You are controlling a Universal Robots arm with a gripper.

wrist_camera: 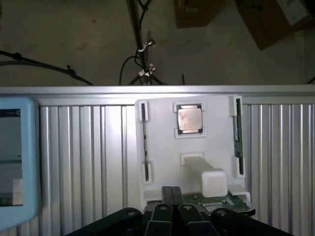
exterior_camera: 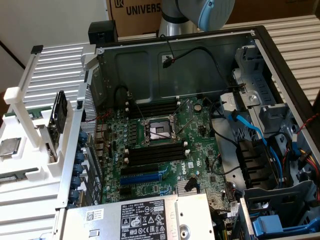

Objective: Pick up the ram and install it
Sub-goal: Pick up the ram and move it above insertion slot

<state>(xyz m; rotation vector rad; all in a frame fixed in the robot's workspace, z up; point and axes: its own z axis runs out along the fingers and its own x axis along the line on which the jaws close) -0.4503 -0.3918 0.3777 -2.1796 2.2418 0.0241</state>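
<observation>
- The gripper (wrist_camera: 172,192) was closed, with its two dark fingers pressed together, and it held nothing.
- It hung over one end of a white holder (wrist_camera: 162,147), which lay on a ribbed metal surface (wrist_camera: 83,157).
- The ram (wrist_camera: 238,130) stood on its edge in a narrow slot along one long side of the holder. It was seen as a thin dark-green strip, apart from the fingers.
- A second thin dark strip (wrist_camera: 143,135) sat in the slot on the opposite side.
- Between these two slots a processor chip (wrist_camera: 189,119) lay flat in its own square seat.
- A white block (wrist_camera: 214,181) rose from the middle of the holder. Just past it a green circuit board (wrist_camera: 224,201) lay close to the fingertips, and whether they touched it I cannot tell.
- In the exterior view the holder was at the exterior view's left, outside the open computer case (exterior_camera: 130,65).
- The motherboard (exterior_camera: 175,145) lay inside the case. It had long black memory slots (exterior_camera: 152,155) on both sides of the processor socket (exterior_camera: 160,131), and a blue expansion slot (exterior_camera: 142,177) nearer to the power supply (exterior_camera: 145,220).
- Part of the arm (exterior_camera: 197,12) showed above the far wall of the case, in front of a cardboard box (exterior_camera: 135,10).
</observation>
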